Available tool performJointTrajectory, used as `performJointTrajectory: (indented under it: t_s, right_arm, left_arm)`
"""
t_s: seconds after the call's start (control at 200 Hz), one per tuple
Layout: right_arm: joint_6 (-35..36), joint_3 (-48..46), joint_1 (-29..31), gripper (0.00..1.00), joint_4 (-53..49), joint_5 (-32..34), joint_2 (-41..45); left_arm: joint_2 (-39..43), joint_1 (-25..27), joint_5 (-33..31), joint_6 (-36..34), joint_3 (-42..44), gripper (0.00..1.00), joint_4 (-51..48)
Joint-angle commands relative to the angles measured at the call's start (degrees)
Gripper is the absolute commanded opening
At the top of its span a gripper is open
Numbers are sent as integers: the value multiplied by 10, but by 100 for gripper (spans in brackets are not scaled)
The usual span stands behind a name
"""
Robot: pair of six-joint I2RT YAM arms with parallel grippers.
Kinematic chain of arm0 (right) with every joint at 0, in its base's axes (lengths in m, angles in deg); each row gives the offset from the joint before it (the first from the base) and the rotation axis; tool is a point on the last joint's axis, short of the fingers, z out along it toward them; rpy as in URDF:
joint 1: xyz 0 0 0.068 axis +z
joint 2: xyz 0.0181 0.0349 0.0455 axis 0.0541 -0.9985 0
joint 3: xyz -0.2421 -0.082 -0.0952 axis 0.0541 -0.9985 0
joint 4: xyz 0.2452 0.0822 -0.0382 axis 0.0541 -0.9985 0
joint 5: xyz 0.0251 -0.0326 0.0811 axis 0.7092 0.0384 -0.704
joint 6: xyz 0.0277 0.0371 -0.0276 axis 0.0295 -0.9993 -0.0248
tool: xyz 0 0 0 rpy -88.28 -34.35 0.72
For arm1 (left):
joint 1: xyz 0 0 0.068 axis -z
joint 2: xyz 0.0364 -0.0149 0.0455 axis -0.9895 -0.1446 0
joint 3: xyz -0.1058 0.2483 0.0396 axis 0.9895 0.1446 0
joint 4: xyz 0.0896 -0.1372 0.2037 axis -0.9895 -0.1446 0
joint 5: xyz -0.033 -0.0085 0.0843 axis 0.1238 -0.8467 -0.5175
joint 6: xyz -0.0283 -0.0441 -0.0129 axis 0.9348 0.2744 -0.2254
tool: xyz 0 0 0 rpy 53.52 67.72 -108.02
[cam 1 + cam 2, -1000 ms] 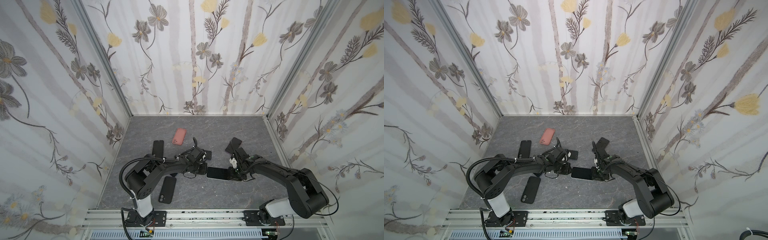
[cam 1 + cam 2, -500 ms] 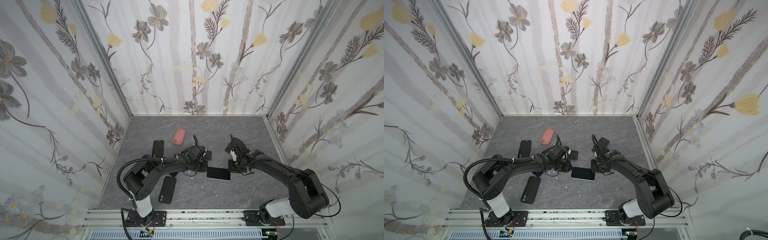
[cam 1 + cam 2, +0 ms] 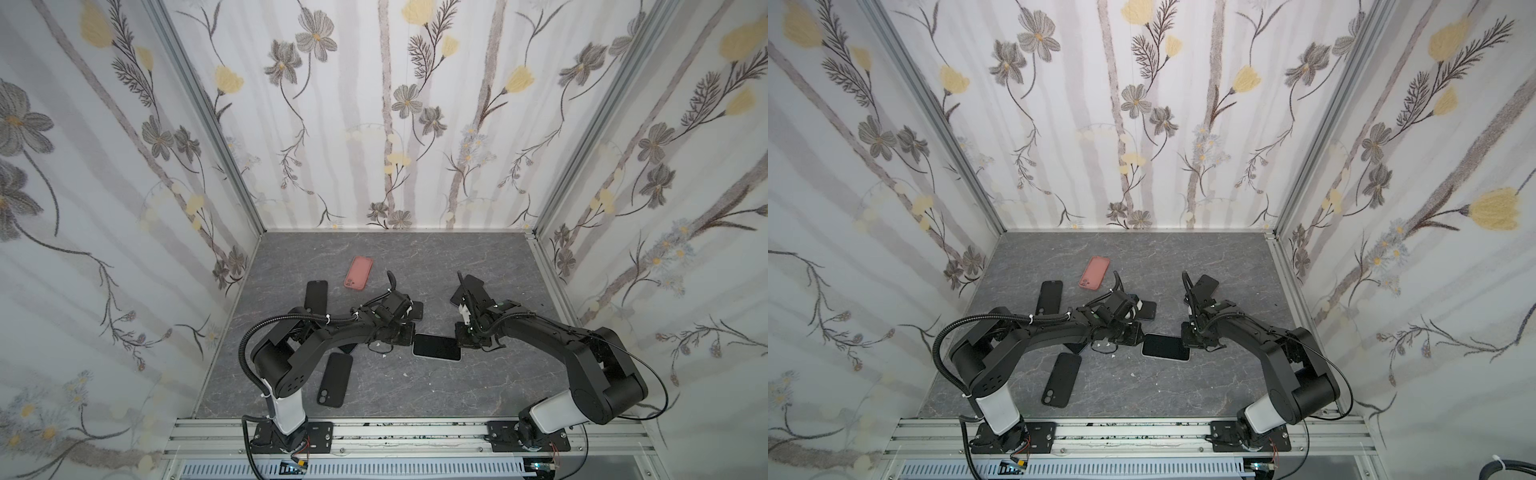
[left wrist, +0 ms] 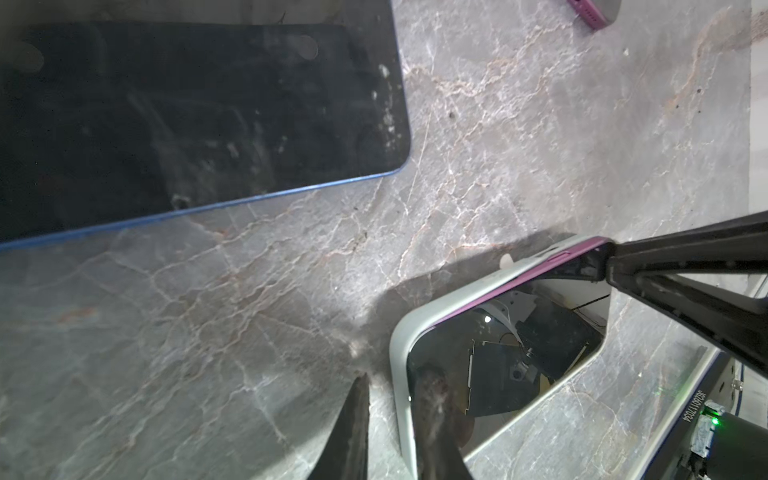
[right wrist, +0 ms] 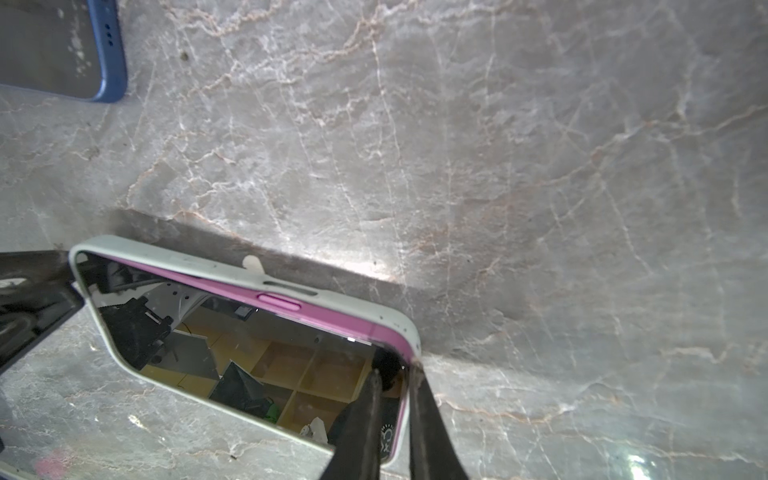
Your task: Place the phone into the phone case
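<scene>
1. Pink-purple at its rim and glossy black across its face, the phone point(image 5: 232, 357) lies screen up inside a pale grey phone case point(image 5: 187, 266). The pair rests mid-bench point(image 5: 540, 166) on grey marbled stone, between the two arms.
2. One long side of the pink rim stands proud of the case wall, so I judge the phone only partly seated.
3. The right hand point(image 5: 395, 374) has its fingers almost together, pinched on a corner of the phone at one short end.
4. The left hand point(image 4: 395, 382) straddles the opposite short end with its fingers narrowly apart, open around the case wall that sits between them.
5. Handling, as a judgement:
   - The phone looks stiff, fairly light, and slick and breakable on its glass.
   - The case looks rubbery, with a lip that must stretch over the rim.
   - Hold at edges and corners, and press along the raised long side rather than mid-screen.
6. Counted: one phone in work, one pale case, two hands.
7. Six other phone-shaped pieces lie around, namely one salmon-pink slab point(image 3: 358, 272) and five dark slabs point(image 3: 316, 294) point(image 3: 334, 379) point(image 3: 417, 311) point(image 3: 473, 282).
8. I cannot tell which of these are phones and which are empty cases, and the arms may hide more.
</scene>
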Motion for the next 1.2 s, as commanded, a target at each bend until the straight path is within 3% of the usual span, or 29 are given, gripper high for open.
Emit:
performJointTrajectory:
  t_s: [0.0, 0.699, 0.874, 1.194]
  right_arm:
    - [4, -9, 0, 11, 1, 6, -10]
    - [6, -45, 6, 10, 9, 11, -77]
    - [5, -37, 11, 10, -6, 17, -64]
    - [31, 63, 14, 19, -36, 24, 5]
  left_arm:
    - [-4, 0, 8, -4, -4, 20, 4]
    - [-7, 0, 18, -4, 10, 19, 9]
    - [-2, 0, 15, -6, 8, 19, 7]
    - [28, -6, -10, -39, -25, 19, 4]
